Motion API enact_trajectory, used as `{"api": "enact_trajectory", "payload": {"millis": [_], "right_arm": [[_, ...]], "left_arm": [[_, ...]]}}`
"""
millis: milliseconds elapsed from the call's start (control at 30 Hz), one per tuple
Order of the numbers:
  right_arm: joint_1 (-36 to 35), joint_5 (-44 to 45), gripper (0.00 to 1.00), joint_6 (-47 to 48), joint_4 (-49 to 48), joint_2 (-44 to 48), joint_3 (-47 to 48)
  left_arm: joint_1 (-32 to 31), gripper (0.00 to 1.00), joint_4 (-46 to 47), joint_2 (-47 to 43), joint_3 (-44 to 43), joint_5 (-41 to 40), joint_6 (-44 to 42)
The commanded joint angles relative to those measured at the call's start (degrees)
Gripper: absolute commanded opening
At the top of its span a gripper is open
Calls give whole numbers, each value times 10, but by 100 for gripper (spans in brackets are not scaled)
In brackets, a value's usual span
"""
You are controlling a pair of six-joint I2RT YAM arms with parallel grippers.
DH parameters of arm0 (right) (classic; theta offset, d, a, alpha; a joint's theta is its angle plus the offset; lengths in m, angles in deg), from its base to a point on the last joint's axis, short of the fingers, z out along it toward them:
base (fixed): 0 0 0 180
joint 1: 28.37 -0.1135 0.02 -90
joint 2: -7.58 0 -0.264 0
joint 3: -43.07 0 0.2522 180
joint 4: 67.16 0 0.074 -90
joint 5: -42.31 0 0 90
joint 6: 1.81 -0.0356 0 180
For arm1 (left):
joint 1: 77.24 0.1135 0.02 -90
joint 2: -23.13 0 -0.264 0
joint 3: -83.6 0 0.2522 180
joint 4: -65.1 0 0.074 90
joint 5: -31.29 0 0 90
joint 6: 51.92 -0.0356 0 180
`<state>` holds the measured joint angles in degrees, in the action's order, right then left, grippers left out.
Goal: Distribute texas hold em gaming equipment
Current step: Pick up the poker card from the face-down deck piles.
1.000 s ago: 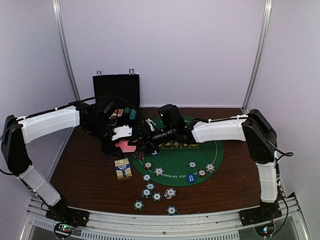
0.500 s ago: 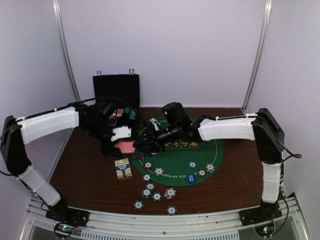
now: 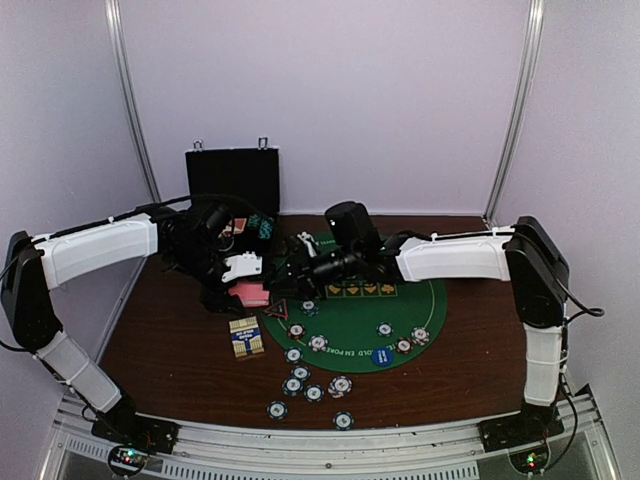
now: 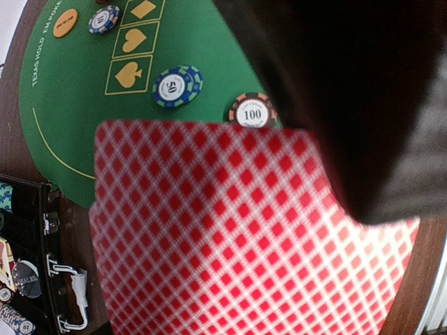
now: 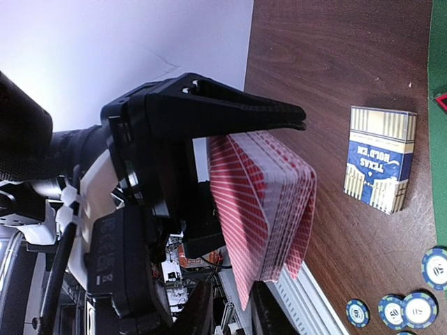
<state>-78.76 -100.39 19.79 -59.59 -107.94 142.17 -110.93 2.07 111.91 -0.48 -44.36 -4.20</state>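
Note:
My left gripper (image 3: 240,285) is shut on a fanned deck of red-backed playing cards (image 3: 250,293), held above the table at the left edge of the green felt mat (image 3: 400,300). The deck fills the left wrist view (image 4: 237,230). My right gripper (image 3: 298,268) is right beside the deck. In the right wrist view its fingers (image 5: 199,307) stand slightly apart, with the front card's corner (image 5: 241,296) between them. Striped poker chips (image 3: 318,343) lie on and below the mat. A blue disc (image 3: 381,354), an orange disc (image 4: 66,22) and a red-edged triangle (image 3: 277,310) lie on the mat.
A blue-and-cream card box (image 3: 246,336) lies on the wood left of the mat and shows in the right wrist view (image 5: 380,159). The open black case (image 3: 232,180) stands at the back left. Several chips (image 3: 293,385) are scattered near the front edge.
My right gripper has moved back and up a little, away from the mat's left edge, staying beside the deck. The left gripper and deck have stayed in place.

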Motion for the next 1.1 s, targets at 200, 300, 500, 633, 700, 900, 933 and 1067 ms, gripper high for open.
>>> {"api": "enact_trajectory", "payload": {"millis": [200, 300, 500, 633, 700, 900, 933, 1067], "right_arm": [[-6, -15, 16, -46, -74, -21, 2], [-7, -16, 17, -59, -88, -31, 7], [-9, -15, 6, -72, -106, -43, 12], [1, -15, 0, -62, -93, -30, 0], [11, -16, 0, -56, -88, -18, -12], [50, -25, 0, -26, -55, 21, -55], [56, -26, 0, -22, -51, 26, -59], [84, -31, 0, 7, -12, 39, -64]], "left_arm": [[2, 35, 27, -12, 1, 0, 4], [2, 35, 27, -11, 1, 1, 4], [2, 34, 27, -13, 1, -3, 4], [3, 33, 25, -14, 4, -10, 8], [3, 32, 24, -13, 4, -18, 13], [10, 32, 18, -15, 4, -23, 19], [12, 32, 16, -15, 4, -23, 20], [25, 32, 8, -17, 3, -28, 19]]}}
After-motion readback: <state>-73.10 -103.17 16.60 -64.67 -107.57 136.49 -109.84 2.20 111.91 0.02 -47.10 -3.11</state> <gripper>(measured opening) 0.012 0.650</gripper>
